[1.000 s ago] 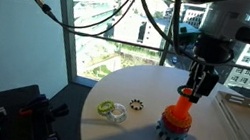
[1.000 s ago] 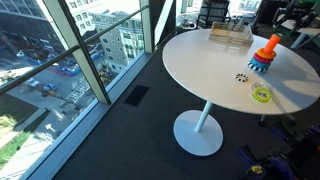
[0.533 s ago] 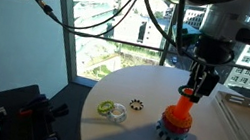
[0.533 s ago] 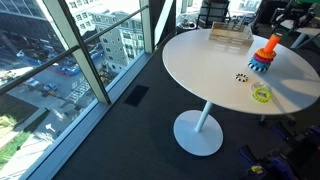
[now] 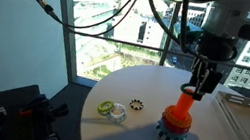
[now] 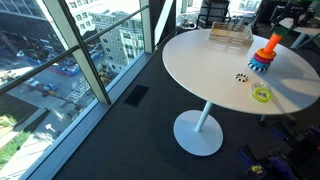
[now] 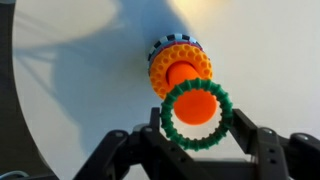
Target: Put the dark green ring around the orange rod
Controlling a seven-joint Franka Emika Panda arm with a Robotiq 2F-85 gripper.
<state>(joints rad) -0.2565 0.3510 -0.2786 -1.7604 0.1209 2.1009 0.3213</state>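
In an exterior view the pincer [image 5: 197,90] hangs straight above the orange rod [image 5: 178,113], which stands on the white surface [image 5: 125,131] well apart from a lime ring [image 5: 107,108] and a small dark toothed ring [image 5: 137,105]. In an exterior view the rod [image 6: 268,50] stands near the surface's far edge, the pincer just above its tip. In the wrist view the pincer is clamped on the dark green ring [image 7: 170,112], one finger on each side. The rod's orange tip shows through the ring's hole, but I cannot tell whether the ring is already around it or just above.
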